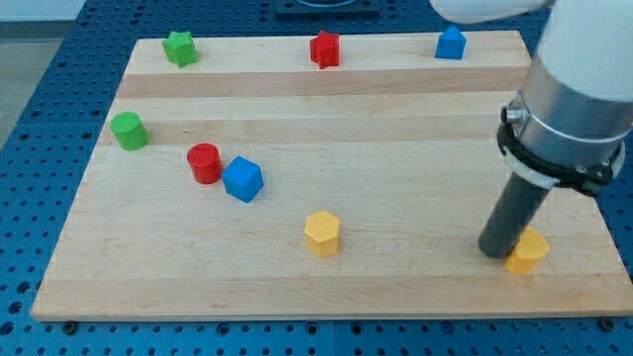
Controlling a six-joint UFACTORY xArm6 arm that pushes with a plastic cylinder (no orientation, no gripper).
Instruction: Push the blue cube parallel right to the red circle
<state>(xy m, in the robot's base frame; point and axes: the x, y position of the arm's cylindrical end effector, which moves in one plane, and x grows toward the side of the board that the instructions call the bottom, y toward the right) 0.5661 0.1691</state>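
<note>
Approach step: my tip (492,253) is well apart from the blue cube (242,179).
No claw is fitted; the bare rod holds nothing, apparently touching a yellow block (527,251). The blue cube, tilted, sits just beside the red circle (205,163), slightly lower on the view's right. Next move: cross left, then nudge it level.

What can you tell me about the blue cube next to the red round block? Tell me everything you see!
The blue cube is a small, plain, glossy block, plastic by its look. It sits flat on the wooden board, turned so one corner faces the view's bottom, in the left half of the view. It lies just to the lower right of the red circle, close to it or touching; I cannot tell which. My tip is far off at the right.
</note>
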